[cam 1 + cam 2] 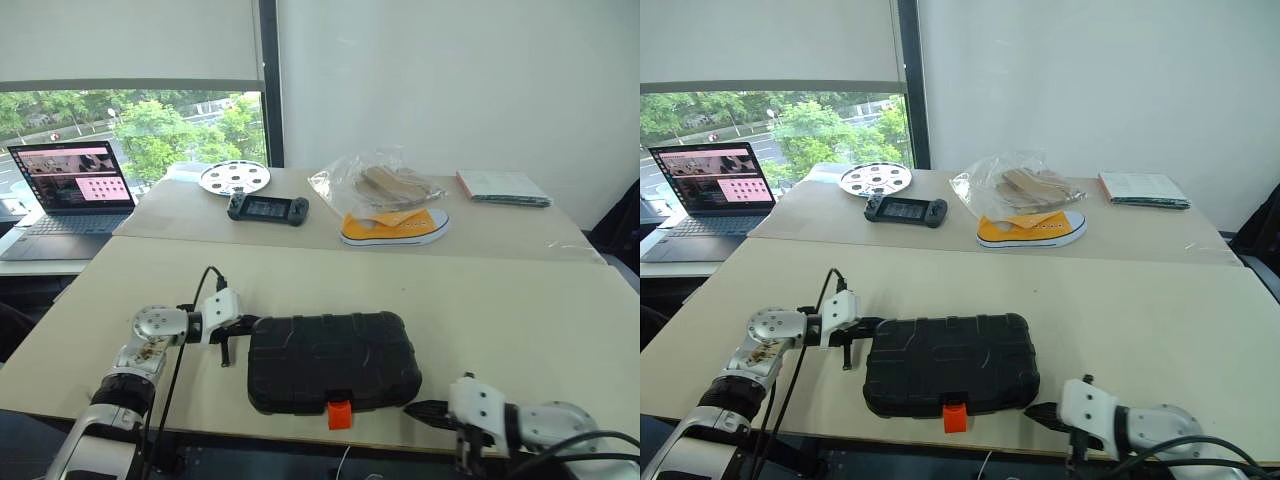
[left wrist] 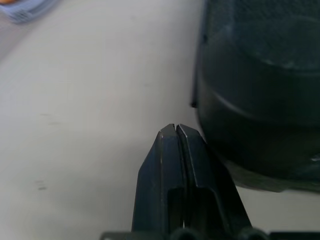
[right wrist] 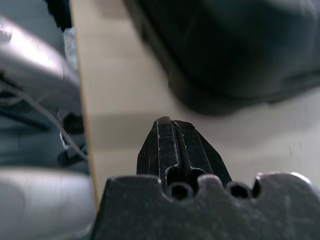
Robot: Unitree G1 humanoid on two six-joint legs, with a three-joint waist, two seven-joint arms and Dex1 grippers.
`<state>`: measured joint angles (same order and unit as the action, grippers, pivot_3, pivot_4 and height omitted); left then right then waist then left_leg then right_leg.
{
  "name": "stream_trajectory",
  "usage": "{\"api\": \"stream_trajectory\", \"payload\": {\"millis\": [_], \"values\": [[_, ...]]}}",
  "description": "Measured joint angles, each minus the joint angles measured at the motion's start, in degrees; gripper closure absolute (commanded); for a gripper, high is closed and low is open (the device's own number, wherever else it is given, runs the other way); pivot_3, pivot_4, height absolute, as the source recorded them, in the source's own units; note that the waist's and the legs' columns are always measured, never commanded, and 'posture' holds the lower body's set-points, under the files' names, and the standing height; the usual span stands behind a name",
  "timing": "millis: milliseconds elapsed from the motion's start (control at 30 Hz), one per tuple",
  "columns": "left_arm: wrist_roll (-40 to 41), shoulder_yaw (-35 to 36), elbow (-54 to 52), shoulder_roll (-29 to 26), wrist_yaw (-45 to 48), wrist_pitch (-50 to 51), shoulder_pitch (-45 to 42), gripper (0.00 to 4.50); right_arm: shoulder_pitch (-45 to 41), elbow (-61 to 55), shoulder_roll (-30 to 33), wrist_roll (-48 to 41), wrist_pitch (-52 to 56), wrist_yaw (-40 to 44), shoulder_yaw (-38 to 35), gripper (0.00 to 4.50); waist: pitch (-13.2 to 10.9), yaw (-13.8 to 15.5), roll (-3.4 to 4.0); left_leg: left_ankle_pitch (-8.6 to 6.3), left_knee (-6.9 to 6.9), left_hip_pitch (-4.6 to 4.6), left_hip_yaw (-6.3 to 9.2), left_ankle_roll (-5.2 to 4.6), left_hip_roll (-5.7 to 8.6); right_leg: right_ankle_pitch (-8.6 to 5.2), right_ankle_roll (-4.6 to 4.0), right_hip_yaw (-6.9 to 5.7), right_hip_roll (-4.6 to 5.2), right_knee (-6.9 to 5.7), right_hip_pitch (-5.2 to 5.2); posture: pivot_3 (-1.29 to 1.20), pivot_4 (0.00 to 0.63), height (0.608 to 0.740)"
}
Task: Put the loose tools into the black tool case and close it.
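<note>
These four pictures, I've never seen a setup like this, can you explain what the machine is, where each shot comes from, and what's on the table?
It is a two-armed humanoid robot. Two pictures come from cameras in its head, looking down over a table; two come from cameras on its wrists. The left gripper and the right gripper are both shut and hold nothing. Between them lies the black tool case, closed, its orange latch at the near edge. Farther back lie a game console, a yellow shoe and a laptop.

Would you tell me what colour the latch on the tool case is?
Orange, on the latch at the near edge of the black tool case; clearest in the left eye view.
</note>
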<state>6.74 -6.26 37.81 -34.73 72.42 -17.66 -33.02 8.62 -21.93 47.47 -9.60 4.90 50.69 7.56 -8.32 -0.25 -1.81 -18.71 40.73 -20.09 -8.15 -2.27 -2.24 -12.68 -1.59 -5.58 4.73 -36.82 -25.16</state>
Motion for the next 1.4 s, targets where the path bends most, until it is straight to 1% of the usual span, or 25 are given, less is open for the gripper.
{"api": "stream_trajectory", "payload": {"millis": [100,267,400,533,633,733,833,867,967,1067,1167,1400], "values": [[0.3,0.1,-0.2,0.1,1.2,1.7,0.0,4.42,-4.5,0.9,-3.8,2.0,3.1,-1.2,2.7,4.48,0.0,-0.4,-0.12,0.01,0.12,-0.07,-0.01,0.02,-0.09,0.00,0.00,0.04,-0.08,0.00,-0.04,0.00,0.150,0.740],[0.7,1.0,-3.1,0.1,0.8,4.1,2.2,4.42,-11.9,5.6,-8.6,4.9,6.4,-3.8,3.9,4.48,0.0,-0.5,-0.14,0.01,0.19,-0.10,-0.05,0.02,-0.10,0.16,-0.27,0.09,-0.08,-0.09,-0.09,0.00,0.150,0.740],[2.3,2.4,-7.9,0.4,-1.2,7.0,6.3,4.42,-17.1,10.3,-10.2,6.8,6.5,-4.7,4.4,4.48,0.0,-0.4,-0.13,0.01,0.17,-0.13,-0.03,0.02,-0.11,0.19,-0.33,0.11,-0.07,-0.10,-0.14,0.00,0.150,0.740],[4.8,4.4,-14.1,1.3,-4.7,13.0,8.6,4.42,-19.6,13.6,-9.7,7.1,5.2,-3.5,4.4,4.48,0.0,-0.1,-0.13,0.01,0.17,-0.18,-0.01,0.01,-0.10,0.19,-0.32,0.08,-0.04,-0.05,-0.13,0.00,0.150,0.740],[8.3,6.8,-17.1,1.4,-6.1,17.1,8.0,4.42,-18.6,13.4,-8.2,6.2,4.5,-1.8,3.3,4.48,0.0,0.4,-0.13,0.00,0.16,-0.19,0.01,-0.01,-0.09,0.18,-0.31,0.07,-0.02,-0.02,-0.11,0.00,0.150,0.740],[11.4,7.6,-19.5,1.5,-5.4,21.0,5.1,4.42,-13.4,9.5,-6.1,4.0,5.8,-0.7,0.6,4.48,0.0,1.1,-0.13,-0.01,0.15,-0.20,0.06,-0.02,-0.08,0.16,-0.28,0.01,-0.02,0.02,-0.05,0.00,0.150,0.740],[11.6,5.4,-21.9,1.8,-3.5,23.9,1.3,4.42,-6.2,2.6,-5.8,2.0,8.5,-1.3,-1.4,4.48,0.0,1.4,-0.13,-0.02,0.14,-0.18,0.08,-0.02,-0.04,0.15,-0.25,0.02,-0.04,0.04,0.00,0.00,0.150,0.740],[11.1,3.5,-22.5,2.1,-2.5,24.1,0.1,4.42,-3.6,-0.1,-6.1,1.5,9.7,-2.3,-1.9,4.48,0.0,1.3,-0.12,-0.02,0.14,-0.15,0.08,-0.02,-0.02,0.14,-0.23,0.03,-0.04,0.04,0.02,0.00,0.150,0.740],[9.7,-0.1,-22.9,3.2,-0.8,24.0,-0.7,4.42,-0.5,-3.5,-8.1,1.4,11.6,-4.5,-1.6,4.48,0.0,0.7,-0.12,-0.05,0.14,-0.09,0.03,0.03,-0.02,0.13,-0.22,0.08,-0.16,0.02,0.01,0.00,0.150,0.740],[7.9,-2.8,-22.4,3.8,-0.3,24.0,-2.1,4.42,0.4,-5.1,-10.6,1.6,13.3,-7.1,-0.7,4.48,0.0,0.3,-0.13,0.00,0.16,-0.07,0.06,0.12,-0.10,0.01,-0.02,0.15,-0.27,0.01,0.01,0.00,0.150,0.740],[6.5,-3.9,-21.9,4.0,-0.4,24.0,-3.2,4.42,0.3,-5.3,-12.4,2.0,13.9,-8.7,0.4,4.48,0.0,0.2,-0.14,0.04,0.15,-0.01,0.07,0.20,-0.16,0.00,-0.01,0.22,-0.31,-0.04,0.02,0.00,0.150,0.740],[3.7,-5.4,-20.6,5.2,-1.4,24.3,-4.6,4.42,-3.2,-2.4,-17.1,3.7,13.9,-11.5,3.2,4.48,0.0,0.3,-0.07,0.04,0.16,0.13,0.06,0.19,-0.17,0.02,-0.05,0.28,-0.30,-0.12,0.11,0.00,0.150,0.740]]}}
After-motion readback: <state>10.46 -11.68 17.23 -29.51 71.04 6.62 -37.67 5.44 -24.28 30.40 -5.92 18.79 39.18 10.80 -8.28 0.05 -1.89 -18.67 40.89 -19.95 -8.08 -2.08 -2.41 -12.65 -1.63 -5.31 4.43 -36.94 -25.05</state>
